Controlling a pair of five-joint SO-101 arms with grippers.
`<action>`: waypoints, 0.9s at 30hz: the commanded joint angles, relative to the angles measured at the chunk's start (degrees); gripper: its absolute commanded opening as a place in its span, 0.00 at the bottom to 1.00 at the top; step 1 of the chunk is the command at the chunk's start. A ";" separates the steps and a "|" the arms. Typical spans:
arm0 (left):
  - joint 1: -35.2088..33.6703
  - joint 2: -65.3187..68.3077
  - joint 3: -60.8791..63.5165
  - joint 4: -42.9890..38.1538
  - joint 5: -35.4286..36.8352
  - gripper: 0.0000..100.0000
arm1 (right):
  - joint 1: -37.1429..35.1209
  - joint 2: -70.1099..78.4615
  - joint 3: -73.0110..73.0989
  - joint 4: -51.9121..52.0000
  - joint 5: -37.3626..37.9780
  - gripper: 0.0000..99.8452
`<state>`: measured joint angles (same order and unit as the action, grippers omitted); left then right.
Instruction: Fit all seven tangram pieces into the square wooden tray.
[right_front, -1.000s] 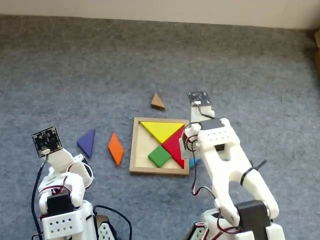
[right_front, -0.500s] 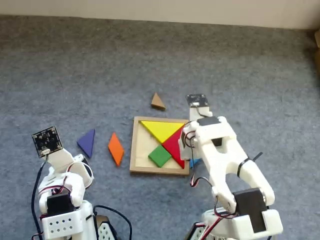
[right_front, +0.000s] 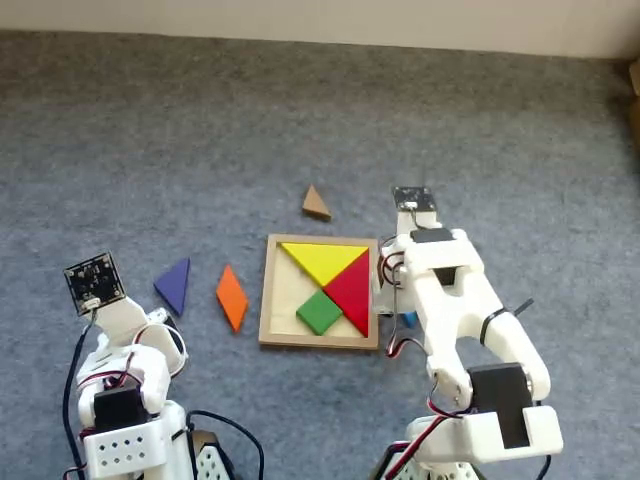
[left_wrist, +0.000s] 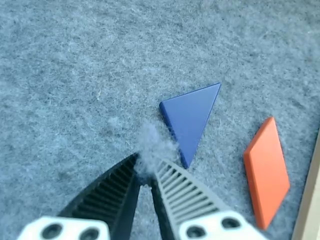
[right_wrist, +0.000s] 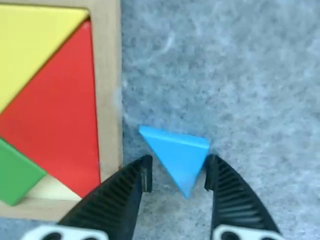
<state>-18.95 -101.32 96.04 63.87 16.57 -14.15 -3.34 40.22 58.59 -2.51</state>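
Blue triangle, just right of the wooden tray, lies between the spread jaws of the right gripper, one corner pointing near.

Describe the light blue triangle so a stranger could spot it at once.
Find the square wooden tray on the grey carpet. Just outside its rim beside the red triangle, a small triangle lies flat inside the open right gripper. It alone is light blue; the darker blue triangle lies beyond the orange piece.
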 joint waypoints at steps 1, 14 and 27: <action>-0.75 -1.36 1.19 -0.44 0.44 0.01 | 1.01 -0.22 -2.59 0.48 0.26 0.18; -0.75 -1.36 1.19 -0.44 0.44 0.01 | 1.10 0.22 -3.74 -5.32 15.12 0.18; -0.75 -1.36 1.19 -0.44 0.44 0.01 | 2.68 0.22 -5.49 -5.67 16.97 0.18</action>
<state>-18.95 -101.32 96.04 63.87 16.57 -12.75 -2.81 39.52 55.52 13.67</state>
